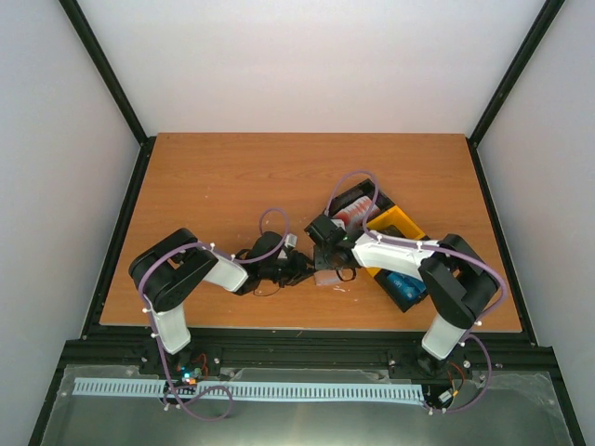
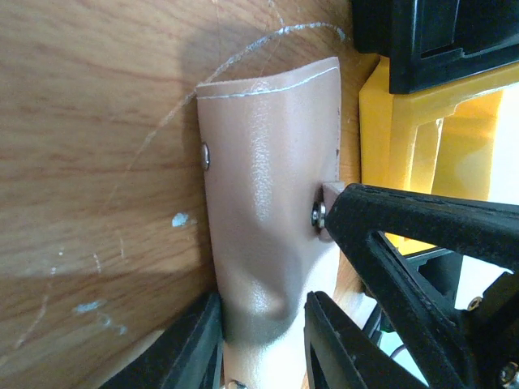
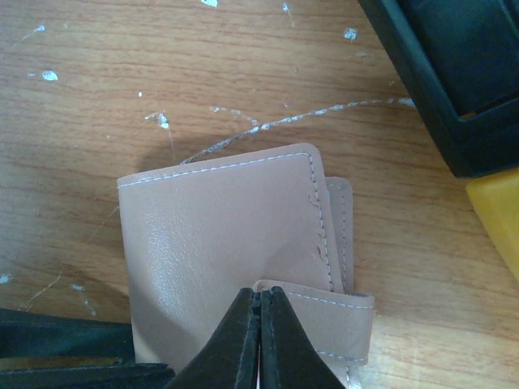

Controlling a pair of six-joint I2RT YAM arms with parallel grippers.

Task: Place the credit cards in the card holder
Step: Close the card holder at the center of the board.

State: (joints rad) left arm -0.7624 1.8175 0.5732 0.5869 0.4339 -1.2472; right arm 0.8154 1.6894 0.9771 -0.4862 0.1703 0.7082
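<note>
High overview, two close wrist views
Top camera looks down over the whole counter point(image 1: 279, 177) from behind the arms point(image 1: 177, 269); both wrist cameras face it closely and share the card holder point(image 3: 219, 235).

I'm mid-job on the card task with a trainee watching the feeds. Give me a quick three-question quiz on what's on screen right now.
1. True or false: the card holder lies unfolded, pockets showing.
2. Which pair grips the card holder's end from both sides? A) left fingers B) right fingers C) neither
3. What colours are the cards in the tray?

Key:
1. False. It is folded shut.
2. A. The right fingers are pressed together at its strap.
3. Red cards and blue cards.
</note>
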